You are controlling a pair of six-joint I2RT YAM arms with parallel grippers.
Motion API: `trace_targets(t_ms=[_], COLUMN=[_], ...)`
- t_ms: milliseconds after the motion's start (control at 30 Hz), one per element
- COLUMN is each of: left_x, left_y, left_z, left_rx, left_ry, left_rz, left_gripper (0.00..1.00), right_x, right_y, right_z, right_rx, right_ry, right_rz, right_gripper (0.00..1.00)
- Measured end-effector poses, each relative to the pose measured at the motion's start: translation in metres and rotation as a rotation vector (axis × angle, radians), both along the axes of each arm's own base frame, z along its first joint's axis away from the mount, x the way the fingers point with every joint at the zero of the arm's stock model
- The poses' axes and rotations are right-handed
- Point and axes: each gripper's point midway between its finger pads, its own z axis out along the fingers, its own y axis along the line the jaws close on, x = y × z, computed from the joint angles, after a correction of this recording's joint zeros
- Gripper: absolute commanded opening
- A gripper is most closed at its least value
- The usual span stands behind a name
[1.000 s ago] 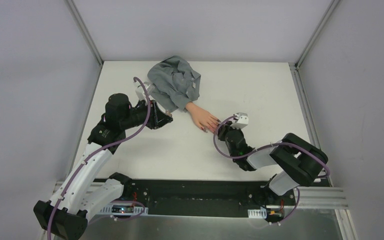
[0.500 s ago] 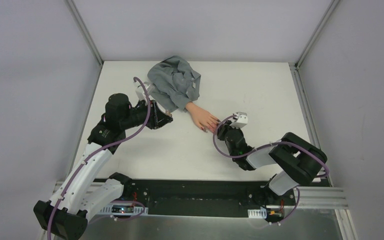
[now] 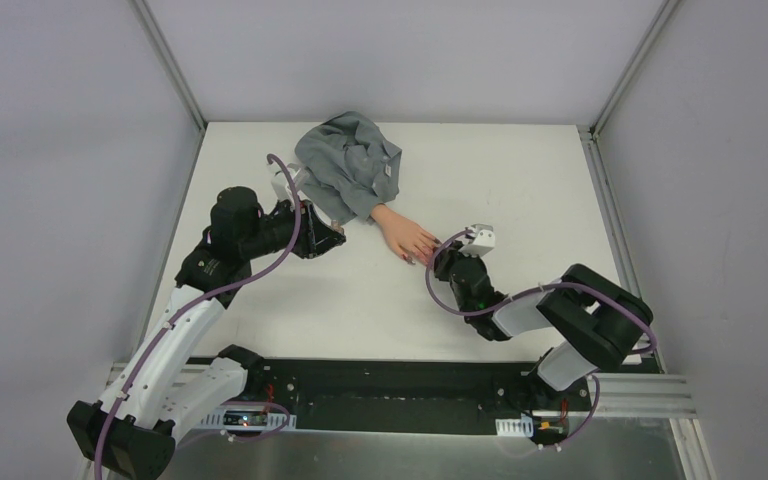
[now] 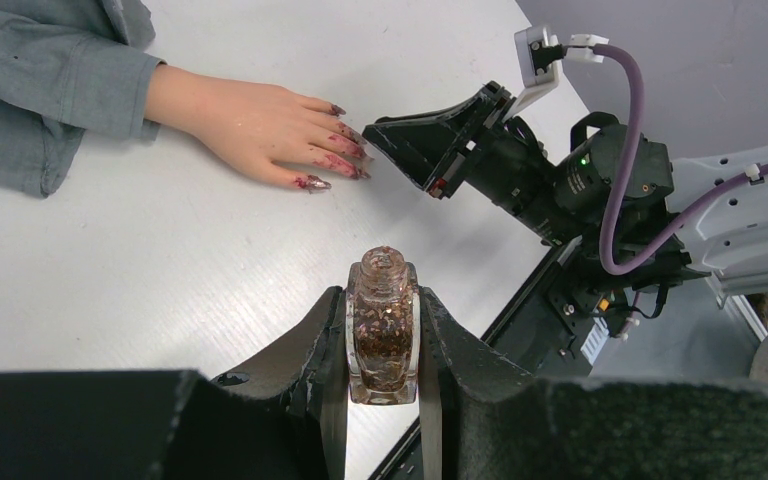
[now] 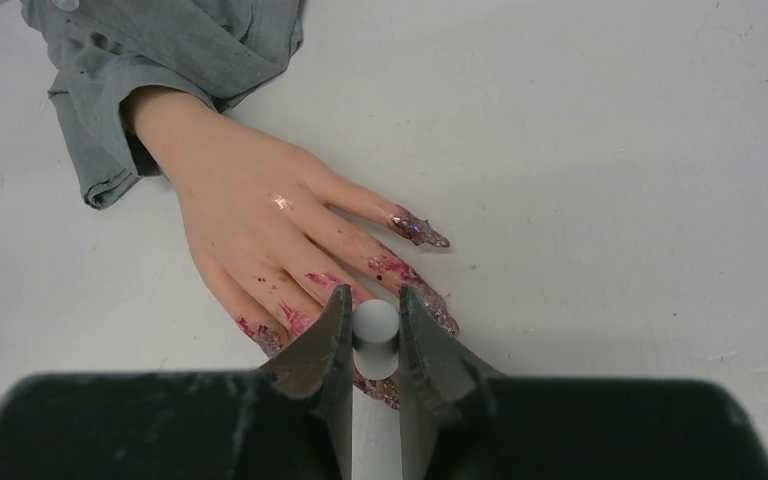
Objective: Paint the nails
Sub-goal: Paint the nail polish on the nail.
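The peach fake hand (image 5: 250,215) lies flat on the white table, its wrist in a grey sleeve (image 3: 348,172). Its long pointed nails (image 5: 422,233) are dark purplish-red and glittery, and polish is smeared along the fingers. My right gripper (image 5: 372,300) is shut on a white cap (image 5: 375,335) and hovers just over the middle fingertips; whatever hangs under the cap is hidden. My left gripper (image 4: 383,297) is shut on an uncapped clear polish bottle (image 4: 384,340) of glittery brown-red polish, held upright left of the hand (image 3: 405,238). The nails (image 4: 345,158) also show in the left wrist view.
The grey sleeve (image 5: 160,60) bunches into a heap towards the back of the table. Metal frame posts and grey walls close in the table (image 3: 520,190) on three sides. A black rail (image 3: 400,390) runs along the near edge between the arm bases.
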Motion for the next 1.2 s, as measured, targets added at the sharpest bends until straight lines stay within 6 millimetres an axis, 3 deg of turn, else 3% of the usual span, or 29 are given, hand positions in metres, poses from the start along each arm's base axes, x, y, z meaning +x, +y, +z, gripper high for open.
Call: trace_targets(t_ms=[1200], left_x=[0.0], left_y=[0.0], left_z=[0.0], left_rx=[0.0], left_ry=[0.0], left_rz=[0.0], left_gripper=[0.0], right_x=[-0.006], right_y=[-0.007], right_z=[-0.012], right_rx=[-0.005], right_ry=[0.03], right_rz=[-0.012], right_gripper=[0.0])
